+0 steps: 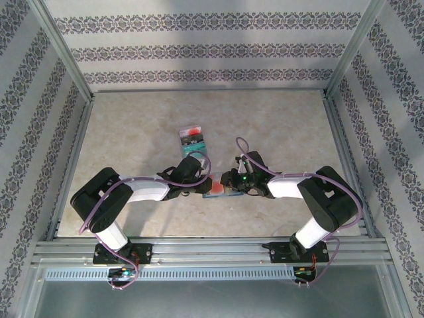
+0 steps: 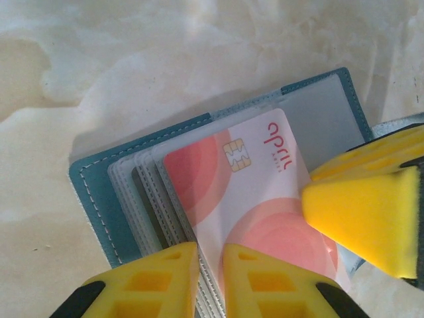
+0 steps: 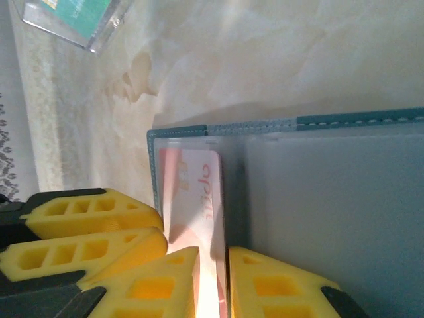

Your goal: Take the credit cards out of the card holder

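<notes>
right jaws are slightly open at the pink card [image 3: 195,189], whose long axis points straight at them; left jaws clamp the holder [image 2: 93,199] by its sleeves, so the pull looks rightward.

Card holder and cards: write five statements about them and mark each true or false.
1. The card holder lies open on the table. True.
2. The pink card has a chip on its face. True.
3. The pink card lies on bare table, clear of the holder. False: it lies over the holder's clear sleeves.
4. The left gripper and right gripper sit at opposite table edges. False: they meet at the card holder.
5. A teal-green card lies apart from the holder. True.
</notes>
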Controlling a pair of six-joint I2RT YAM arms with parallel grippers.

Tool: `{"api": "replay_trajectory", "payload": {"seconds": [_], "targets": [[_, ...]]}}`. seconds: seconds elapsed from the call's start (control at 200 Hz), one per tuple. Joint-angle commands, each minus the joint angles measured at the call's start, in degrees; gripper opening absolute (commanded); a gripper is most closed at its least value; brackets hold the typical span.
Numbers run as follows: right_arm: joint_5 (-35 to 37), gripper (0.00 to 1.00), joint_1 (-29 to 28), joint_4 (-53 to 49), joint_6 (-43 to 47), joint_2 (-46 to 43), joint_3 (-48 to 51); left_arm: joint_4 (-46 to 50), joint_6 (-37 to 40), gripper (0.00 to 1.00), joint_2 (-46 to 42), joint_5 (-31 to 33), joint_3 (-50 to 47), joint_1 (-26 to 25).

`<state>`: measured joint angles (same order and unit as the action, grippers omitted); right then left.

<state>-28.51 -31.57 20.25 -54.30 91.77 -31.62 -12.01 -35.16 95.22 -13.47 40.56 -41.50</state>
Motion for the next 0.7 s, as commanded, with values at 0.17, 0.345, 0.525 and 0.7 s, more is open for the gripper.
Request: {"api": "replay_trajectory", "payload": {"seconds": [0.17, 0.345, 0.525, 0.7], "targets": [[-4.36, 0.19, 0.56, 6.60, -1.68, -3.23, 1.72, 4.89, 0.70, 0.17, 2.60, -0.68, 1.06, 0.48], [-5.35, 0.19, 0.87, 9.20, -2.70, -3.13, 2.76, 5.15, 0.70, 0.16, 2.69, -0.65, 1.23, 0.53], [-7.27, 0.17, 0.99, 15.07, -5.11, -0.49, 3.13, 5.20, 0.79, 0.15, 2.78, -0.98, 1.34, 0.45], [-9.00, 0.12, 1.33, 22.15, -8.20, 3.24, 4.06, 5.48, 0.62, 0.15, 2.43, -0.79, 1.05, 0.43]]}}
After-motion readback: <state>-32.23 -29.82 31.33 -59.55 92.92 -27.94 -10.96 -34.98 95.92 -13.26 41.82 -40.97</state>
